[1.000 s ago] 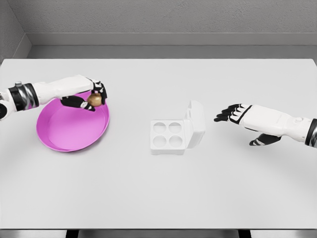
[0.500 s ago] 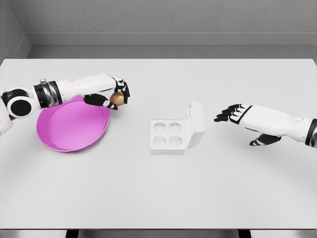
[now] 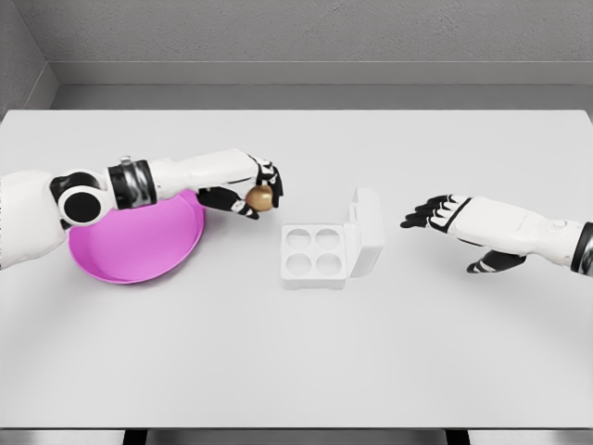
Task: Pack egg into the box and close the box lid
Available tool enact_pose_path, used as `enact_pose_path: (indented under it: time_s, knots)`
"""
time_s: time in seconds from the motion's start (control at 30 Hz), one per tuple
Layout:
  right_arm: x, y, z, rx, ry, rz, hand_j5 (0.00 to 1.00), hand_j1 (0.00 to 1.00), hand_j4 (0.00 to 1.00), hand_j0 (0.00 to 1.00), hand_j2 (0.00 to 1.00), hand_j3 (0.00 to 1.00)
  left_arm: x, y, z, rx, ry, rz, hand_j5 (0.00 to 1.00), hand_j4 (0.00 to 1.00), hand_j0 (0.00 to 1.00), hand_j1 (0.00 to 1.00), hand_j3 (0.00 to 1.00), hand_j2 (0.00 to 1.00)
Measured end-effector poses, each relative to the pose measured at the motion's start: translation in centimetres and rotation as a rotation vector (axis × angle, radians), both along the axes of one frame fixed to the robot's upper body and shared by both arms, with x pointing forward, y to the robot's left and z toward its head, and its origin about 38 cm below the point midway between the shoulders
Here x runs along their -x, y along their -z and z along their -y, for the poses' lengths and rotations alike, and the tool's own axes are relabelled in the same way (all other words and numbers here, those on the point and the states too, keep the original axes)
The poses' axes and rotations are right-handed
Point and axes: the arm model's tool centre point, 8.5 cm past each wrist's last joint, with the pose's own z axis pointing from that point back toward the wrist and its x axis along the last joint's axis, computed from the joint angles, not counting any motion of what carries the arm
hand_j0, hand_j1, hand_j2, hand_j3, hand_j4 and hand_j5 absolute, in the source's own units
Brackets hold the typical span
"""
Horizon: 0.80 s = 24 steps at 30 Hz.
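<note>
Our left hand point(image 3: 250, 185) pinches the small brown egg point(image 3: 260, 197) between its curled dark fingertips and thumb, holding it in the air above the pale grey table point(image 3: 296, 352), between the round pink plastic dish point(image 3: 139, 243) and the white four-cup egg box point(image 3: 320, 252). The egg hangs up and to the left of the box, near it but not yet over any cup. All four round cups are empty, and the hinged lid point(image 3: 368, 230) stands raised along the box's right side, so the way in from the left is clear. We judge that the carry must run rightward and a little toward us to bring the egg over the nearest cup, the upper left one. Our right hand point(image 3: 443, 213) hovers with fingers spread and empty, just right of the lid and nearer to it than the left.
</note>
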Motion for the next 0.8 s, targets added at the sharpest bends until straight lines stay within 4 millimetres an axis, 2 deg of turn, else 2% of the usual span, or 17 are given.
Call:
enact_pose_path:
  time_s: [0.43,0.8]
  knots:
    - [0.0,0.0,0.0,0.0,0.0,0.0,1.0,1.0,1.0,1.0,1.0,1.0,1.3,-0.4,3.8,0.046,0.09,-0.011,0.41,0.41,0.41,0.41,0.41,0.41]
    - [0.0,0.0,0.0,0.0,0.0,0.0,1.0,1.0,1.0,1.0,1.0,1.0,2.0,0.0,4.7,0.072,0.109,-0.047,0.41,0.41,0.41,0.41,0.41,0.41]
